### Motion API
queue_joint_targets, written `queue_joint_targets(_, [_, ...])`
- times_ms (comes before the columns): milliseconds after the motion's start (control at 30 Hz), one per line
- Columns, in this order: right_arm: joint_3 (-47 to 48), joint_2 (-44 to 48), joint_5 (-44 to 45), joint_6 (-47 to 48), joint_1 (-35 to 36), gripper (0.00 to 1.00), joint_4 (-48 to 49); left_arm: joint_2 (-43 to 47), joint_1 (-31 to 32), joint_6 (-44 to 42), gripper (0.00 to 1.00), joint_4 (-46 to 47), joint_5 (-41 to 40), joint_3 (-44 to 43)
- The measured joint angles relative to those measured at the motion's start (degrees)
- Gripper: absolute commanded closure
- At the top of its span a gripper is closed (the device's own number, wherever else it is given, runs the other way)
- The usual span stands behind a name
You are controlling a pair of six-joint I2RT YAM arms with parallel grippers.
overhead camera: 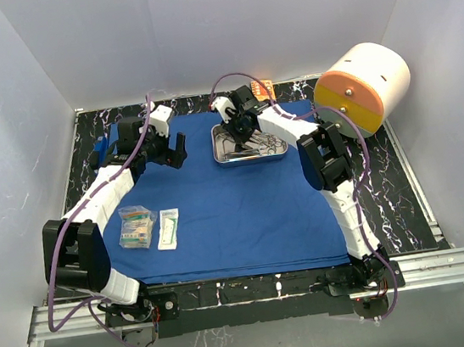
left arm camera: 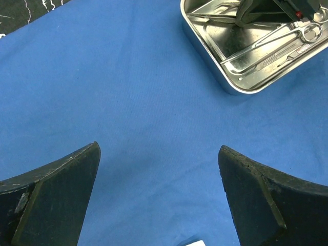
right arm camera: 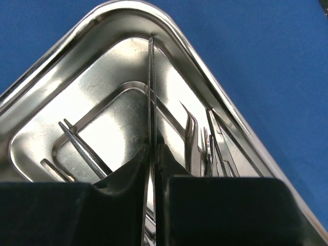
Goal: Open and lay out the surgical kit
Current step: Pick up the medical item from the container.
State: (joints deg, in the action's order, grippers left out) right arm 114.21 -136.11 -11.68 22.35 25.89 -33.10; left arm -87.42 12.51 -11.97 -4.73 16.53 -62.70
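White walls box in a black marbled tabletop point(overhead camera: 407, 202), most of it under a large royal-blue cloth wrap point(overhead camera: 246, 214) spread flat. Shiny rectangular steel tray point(overhead camera: 252, 160) sits near the cloth's far edge, approx. centre-right. R pincer point(right arm camera: 154, 154) is down inside the tray, jaws almost together, pinching a slender steel instrument point(right arm camera: 151, 87) edge-on betw. the fingertips, its tip running toward a tray corner. Other forceps and ring-handled clamps point(left arm camera: 256, 47) lie loose on the tray floor beside it. L pincer point(left arm camera: 159, 174) is spread wide w/ nothing in it, over bare cloth, the tray off to its right and not touching. Two small clear packets point(overhead camera: 136, 226) lie side by side on the cloth's near-left part, close to the L arm, well apart from both pincers. Big white-and-orange cylinder point(overhead camera: 364, 88) stands far right, off the cloth; small orange box point(overhead camera: 262, 86) is just behind the tray.
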Motion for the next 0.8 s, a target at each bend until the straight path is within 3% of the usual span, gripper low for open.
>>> queue_joint_targets(267, [-1.8, 4.8, 0.8, -4.7, 0.0, 1.00, 0.0, 0.0, 0.0, 6.2, 0.02, 0.1, -0.8, -0.8])
queue_joint_targets(400, [-3.8, 10.1, 1.2, -7.8, 0.0, 1.00, 0.7, -1.4, 0.0, 11.8, 0.04, -0.6, -0.1, -6.3])
queue_joint_targets(800, [-14.5, 25.2, 5.5, -17.6, 4.3, 1.00, 9.4, -11.1, 0.3, 38.0, 0.33, 3.1, 9.9, -20.4])
